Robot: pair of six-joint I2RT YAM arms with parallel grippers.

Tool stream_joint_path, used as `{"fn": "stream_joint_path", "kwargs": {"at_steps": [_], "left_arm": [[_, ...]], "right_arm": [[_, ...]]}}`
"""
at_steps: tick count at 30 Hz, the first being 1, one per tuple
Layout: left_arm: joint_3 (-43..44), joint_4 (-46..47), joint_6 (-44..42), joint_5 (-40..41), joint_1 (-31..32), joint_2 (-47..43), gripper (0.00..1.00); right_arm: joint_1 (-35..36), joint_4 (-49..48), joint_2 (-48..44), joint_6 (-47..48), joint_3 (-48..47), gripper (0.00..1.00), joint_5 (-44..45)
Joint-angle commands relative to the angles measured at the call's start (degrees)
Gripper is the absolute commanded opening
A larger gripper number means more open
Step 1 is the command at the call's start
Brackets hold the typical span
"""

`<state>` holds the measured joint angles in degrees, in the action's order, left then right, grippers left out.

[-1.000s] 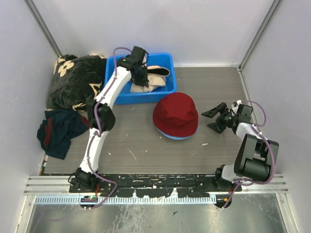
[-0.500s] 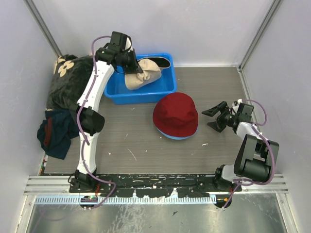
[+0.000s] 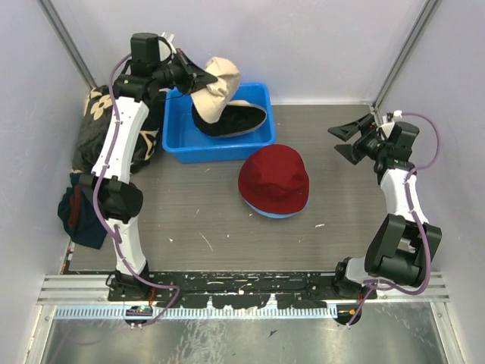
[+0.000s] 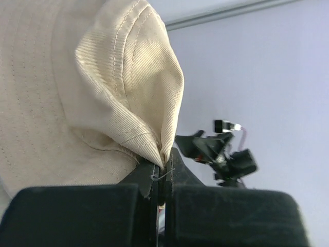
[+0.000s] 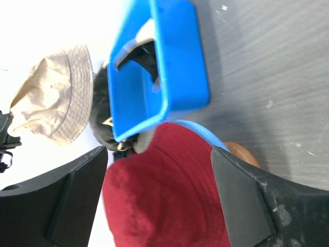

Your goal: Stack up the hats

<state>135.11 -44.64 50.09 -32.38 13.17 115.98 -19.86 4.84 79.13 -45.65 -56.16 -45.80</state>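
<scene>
Currently the left gripper (image 3: pixel 189 78) pinches only a thin fold of the soft cream-beige fabric bucket hat (image 3: pixel 217 78), hanging high above the blue plastic bin (image 3: pixel 180 142). That slim hold could slip in transit, dropping it short of the dark red bucket hat (image 3: pixel 273 180) resting on the light blue hat (image 3: pixel 271 215) on the counter (image 3: pixel 220 227). The right gripper (image 3: pixel 343 142) hovers wide apart, empty.

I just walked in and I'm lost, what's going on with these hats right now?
The left gripper is shut on the edge of a cream hat, holding it in the air above the blue bin, where a second hat lies. On the table, the dark red hat sits on top of the light blue hat. The right gripper hangs open and empty off to the right.
</scene>
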Motion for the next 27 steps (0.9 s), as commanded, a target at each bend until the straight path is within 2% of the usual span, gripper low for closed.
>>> {"fn": "stream_joint_path", "kwargs": {"at_steps": [1,6,8,11,14,20,27], "left_arm": [[-4.25,20.08,16.99,-10.67,0.58,-4.30,0.00],[-9.38,36.00,29.40,-11.85,1.66,-5.79,0.00],[-12.54,45.27,36.08,-11.44,2.52,-5.80,0.00],[-17.94,59.02,46.44,-9.52,4.76,-5.07,0.00],[-19.36,65.39,51.58,-7.79,7.39,-4.10,0.00],[-17.95,68.40,55.51,-6.07,10.84,-2.83,0.00],[-19.56,70.22,57.29,-5.96,11.18,-3.59,0.00]], "right_arm": [[1.09,-12.72,-1.67,-12.47,-4.55,0.87,-3.99],[4.28,-38.07,-1.80,-37.23,-0.81,0.87,-4.96],[6.30,-46.87,-1.79,-44.81,-0.36,0.88,-3.62],[8.42,-48.10,-2.25,-47.82,-2.58,0.89,-1.46],[10.84,-47.14,-1.70,-47.95,-4.65,0.89,0.07],[16.06,-47.19,0.10,-47.51,-4.96,0.89,4.18],[19.42,-50.27,3.35,-47.91,-5.70,0.89,7.11]]}}
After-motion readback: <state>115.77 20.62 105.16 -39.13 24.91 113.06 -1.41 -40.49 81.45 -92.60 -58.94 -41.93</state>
